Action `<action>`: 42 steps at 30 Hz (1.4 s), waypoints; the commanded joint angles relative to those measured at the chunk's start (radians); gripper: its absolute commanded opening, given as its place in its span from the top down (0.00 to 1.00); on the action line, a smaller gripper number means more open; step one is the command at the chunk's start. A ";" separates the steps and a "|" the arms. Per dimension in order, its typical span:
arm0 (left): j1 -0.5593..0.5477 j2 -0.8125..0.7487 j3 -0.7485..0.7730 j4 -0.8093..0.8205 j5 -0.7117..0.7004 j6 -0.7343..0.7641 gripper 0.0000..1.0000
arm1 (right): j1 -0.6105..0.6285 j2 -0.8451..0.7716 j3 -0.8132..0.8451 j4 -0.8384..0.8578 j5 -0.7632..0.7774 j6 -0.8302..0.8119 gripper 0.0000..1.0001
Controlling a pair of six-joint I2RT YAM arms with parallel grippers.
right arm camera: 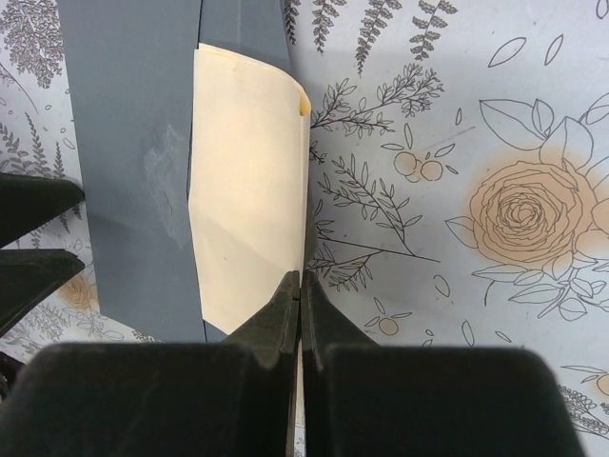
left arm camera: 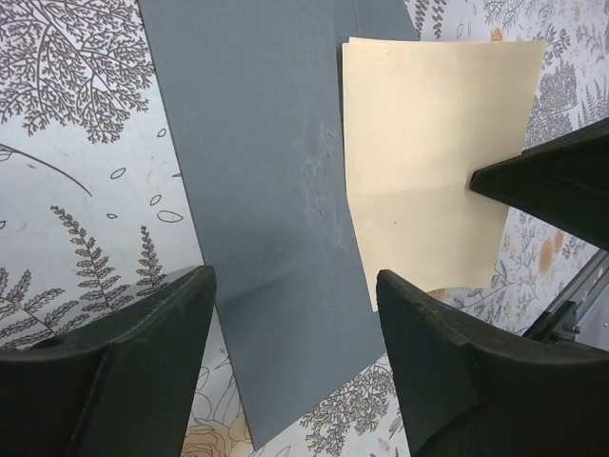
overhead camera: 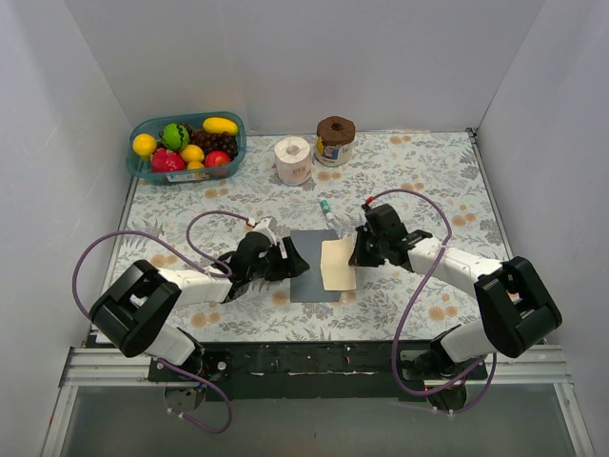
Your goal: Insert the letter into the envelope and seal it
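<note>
Floral tbl [overhead camera: 428, 171]: letter [overhead camera: 338, 265] partly in envelope [overhead camera: 309, 271]

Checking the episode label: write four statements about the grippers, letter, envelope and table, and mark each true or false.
1. The right gripper is shut on the letter. True.
2. The left gripper is shut. False: its jaws stand open over the envelope.
3. The letter lies wholly inside the envelope. False: most of it shows beside the envelope.
4. A bin of fruit stands at the table's far left. True.
</note>
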 commanded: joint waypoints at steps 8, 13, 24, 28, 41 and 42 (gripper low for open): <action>-0.032 -0.030 -0.069 -0.048 0.012 -0.049 0.32 | -0.004 0.026 0.045 -0.018 0.041 0.033 0.99; -0.047 -0.044 -0.086 -0.039 -0.008 -0.072 0.33 | -0.004 0.020 0.046 -0.030 0.049 0.038 0.99; -0.104 -0.074 -0.104 -0.039 -0.058 -0.125 0.33 | -0.004 0.023 0.051 -0.041 0.084 0.045 0.99; -0.120 -0.073 -0.106 -0.037 -0.069 -0.135 0.32 | -0.004 0.032 0.054 -0.034 0.072 0.042 0.99; -0.124 -0.044 -0.077 -0.043 -0.089 -0.116 0.32 | -0.006 0.069 0.066 -0.011 -0.032 -0.002 0.99; -0.124 -0.041 -0.075 -0.045 -0.092 -0.113 0.32 | -0.004 0.069 0.066 -0.014 -0.037 -0.007 0.99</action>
